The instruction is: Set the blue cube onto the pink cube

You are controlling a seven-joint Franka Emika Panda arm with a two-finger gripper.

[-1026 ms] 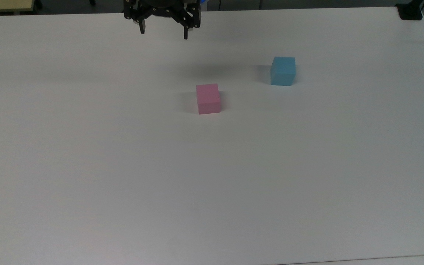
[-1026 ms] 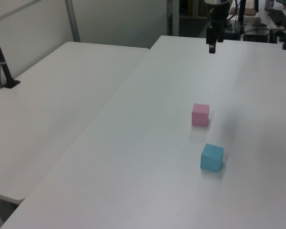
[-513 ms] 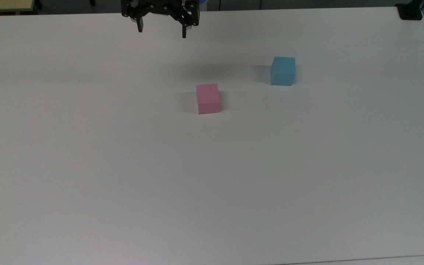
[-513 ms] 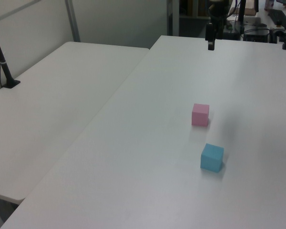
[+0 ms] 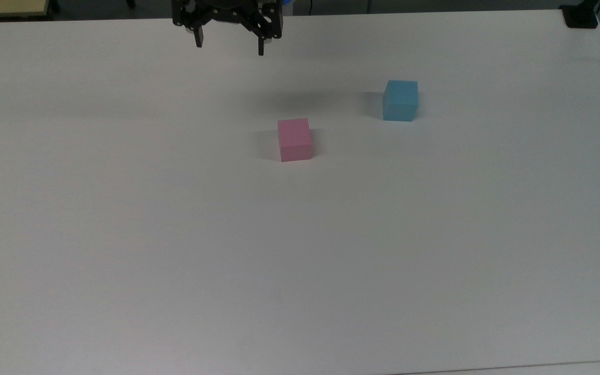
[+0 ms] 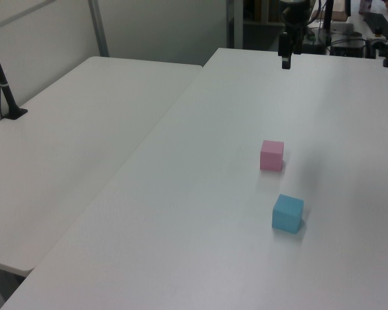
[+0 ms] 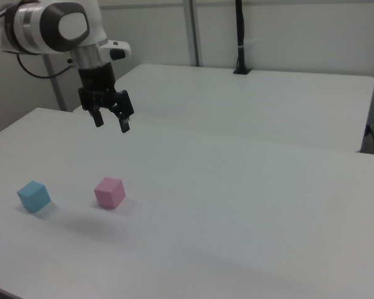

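Note:
The blue cube (image 5: pixel 400 100) (image 6: pixel 288 213) (image 7: pixel 33 196) rests on the white table, apart from the pink cube (image 5: pixel 295 139) (image 6: pixel 271 155) (image 7: pixel 108 192). In the top view the blue one lies to the right of the pink one and a little farther back. My gripper (image 5: pixel 229 48) (image 6: pixel 285 61) (image 7: pixel 113 123) hangs open and empty, high above the table near the top view's upper edge, well away from both cubes. Its black fingers point downward.
The white table (image 5: pixel 300 250) carries the two cubes. A second white table (image 6: pixel 71 135) stands alongside it, with a black post (image 6: pixel 3 81) (image 7: pixel 240 37) mounted on it. A black clamp (image 5: pixel 580 16) sits at the top view's far right corner.
The gripper has kept its height and stayed open. Both cubes are where they were.

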